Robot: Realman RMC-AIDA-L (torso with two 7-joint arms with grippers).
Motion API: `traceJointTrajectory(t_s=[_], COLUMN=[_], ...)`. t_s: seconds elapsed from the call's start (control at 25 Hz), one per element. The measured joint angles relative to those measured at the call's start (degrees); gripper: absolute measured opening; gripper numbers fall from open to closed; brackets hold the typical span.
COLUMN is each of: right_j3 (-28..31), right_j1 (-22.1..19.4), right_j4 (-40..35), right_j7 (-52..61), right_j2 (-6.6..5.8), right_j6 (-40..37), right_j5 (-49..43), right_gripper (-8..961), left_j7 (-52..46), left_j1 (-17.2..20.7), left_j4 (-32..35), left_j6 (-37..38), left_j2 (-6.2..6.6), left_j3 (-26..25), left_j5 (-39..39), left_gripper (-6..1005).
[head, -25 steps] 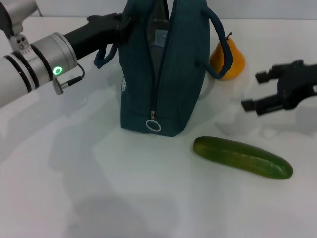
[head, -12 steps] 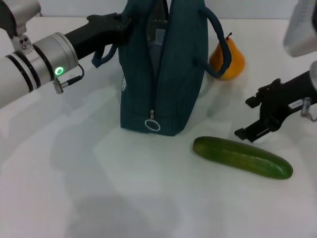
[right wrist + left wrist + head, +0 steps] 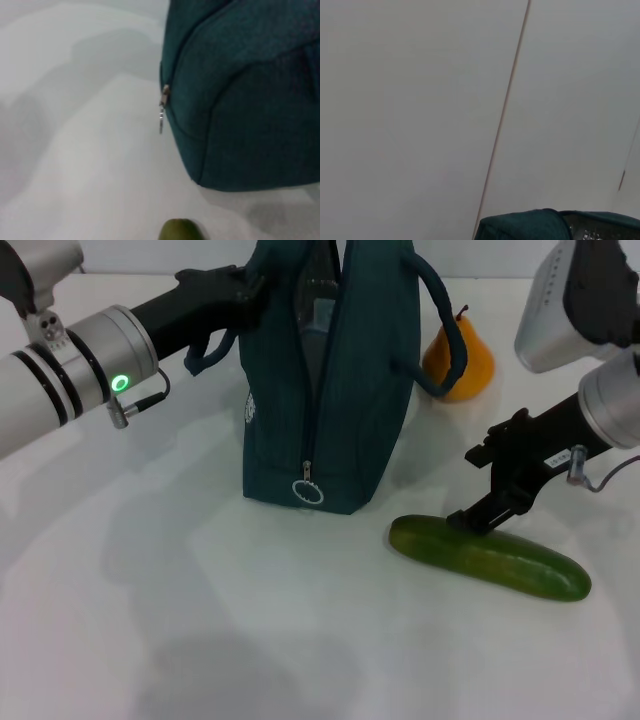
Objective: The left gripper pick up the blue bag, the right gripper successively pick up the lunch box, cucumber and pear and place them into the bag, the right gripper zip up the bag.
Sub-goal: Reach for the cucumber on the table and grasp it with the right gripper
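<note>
While my left gripper clamps the blue bag upright on the table, my right gripper hangs spread just over the cucumber; pear behind

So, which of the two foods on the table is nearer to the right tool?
The cucumber: the right tool is open right above its end nearer the bag. The pear stands farther back, beside the blue bag.
</note>
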Motion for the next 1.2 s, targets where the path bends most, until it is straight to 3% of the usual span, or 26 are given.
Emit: traceJointTrajectory(t_s=[0.4,1.2], right_j3=[-9.1,-13.3], right_j1=[0.1,1.4], right_j4=[1.2,8.0], right_j7=[2.2,3.8], right_j2=[0.25,0.27], right_j6=[2.8,8.5], right_j5=[-0.4,-1.2], right_gripper=[831,796], left_j7=[0.3,1.6], left_j1=[0.0,0.1], left_j4=[0.1,0.0], left_j6=[-0.1,-0.2], left_j2=[0.09,0.05], left_j3=[-0.2,0.0], left_j5=[-0.2,-1.2], left_gripper=[44,44])
